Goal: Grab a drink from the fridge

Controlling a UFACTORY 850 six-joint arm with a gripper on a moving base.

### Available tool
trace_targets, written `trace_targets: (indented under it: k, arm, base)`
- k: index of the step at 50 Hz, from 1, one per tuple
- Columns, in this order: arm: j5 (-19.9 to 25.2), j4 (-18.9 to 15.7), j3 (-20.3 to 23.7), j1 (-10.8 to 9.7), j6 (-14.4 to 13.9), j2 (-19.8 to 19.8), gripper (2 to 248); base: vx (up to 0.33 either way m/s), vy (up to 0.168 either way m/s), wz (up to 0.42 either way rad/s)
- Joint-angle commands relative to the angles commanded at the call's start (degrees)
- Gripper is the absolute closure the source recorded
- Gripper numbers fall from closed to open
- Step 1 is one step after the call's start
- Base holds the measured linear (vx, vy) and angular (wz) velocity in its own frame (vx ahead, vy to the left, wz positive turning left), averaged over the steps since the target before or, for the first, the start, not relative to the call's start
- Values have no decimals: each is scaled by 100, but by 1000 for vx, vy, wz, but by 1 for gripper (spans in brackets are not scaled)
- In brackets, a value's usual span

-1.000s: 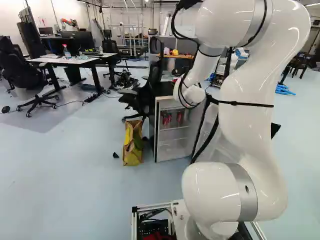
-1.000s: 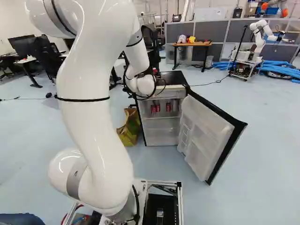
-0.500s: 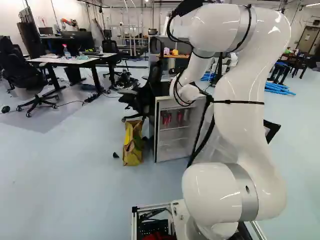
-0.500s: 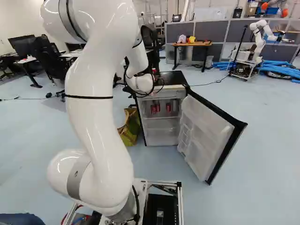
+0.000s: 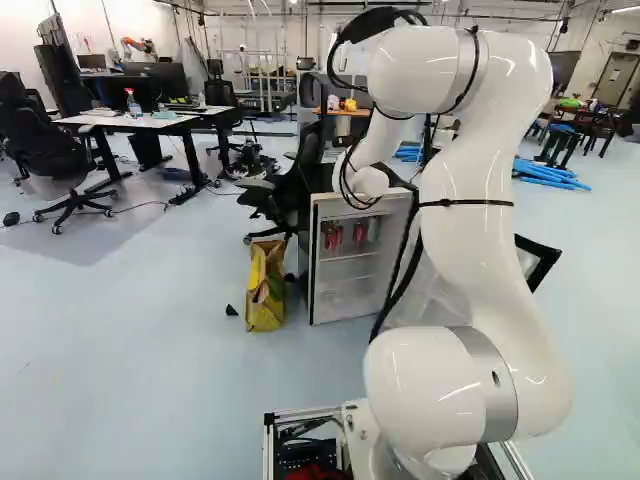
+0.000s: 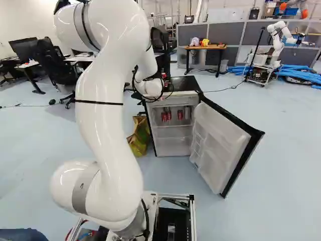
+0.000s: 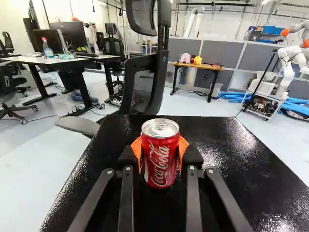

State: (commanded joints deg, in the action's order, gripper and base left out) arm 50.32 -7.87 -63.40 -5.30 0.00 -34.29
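1. My gripper (image 7: 161, 153) is closed around a red can (image 7: 161, 166), its orange pads (image 7: 184, 148) pressing from opposite sides.
2. The can is upright over the black fridge top (image 7: 227, 145); I can't tell whether its base touches.
3. I judge it full: moderately heavy for its size, thin-walled, slippery if chilled. The upper-middle body, where I have it, seems a sound place to hold; too hard a squeeze could dent it, too light could let it slide.
4. Below, the fridge (image 6: 173, 145) is open, with more red cans (image 5: 359, 233) on its upper shelf and its door (image 6: 220, 145) swung wide. I'd keep the arm (image 6: 103, 125) clear of that door on any retreat.
5. A black chair (image 7: 145, 89) stands just behind the fridge, a yellow bag (image 5: 265, 290) beside it.
6. Farther off I see desks (image 7: 53, 61), grey partitions (image 7: 219, 54) and another robot (image 7: 288, 67).
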Motion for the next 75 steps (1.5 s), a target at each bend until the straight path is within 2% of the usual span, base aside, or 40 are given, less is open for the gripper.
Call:
trace_targets:
  k: [31,75]
  arm:
    - [0,0,-458,117,0,-338,155]
    - [0,0,-467,120,0,-376,155]
  base:
    - [0,0,0]
    - [0,0,0]
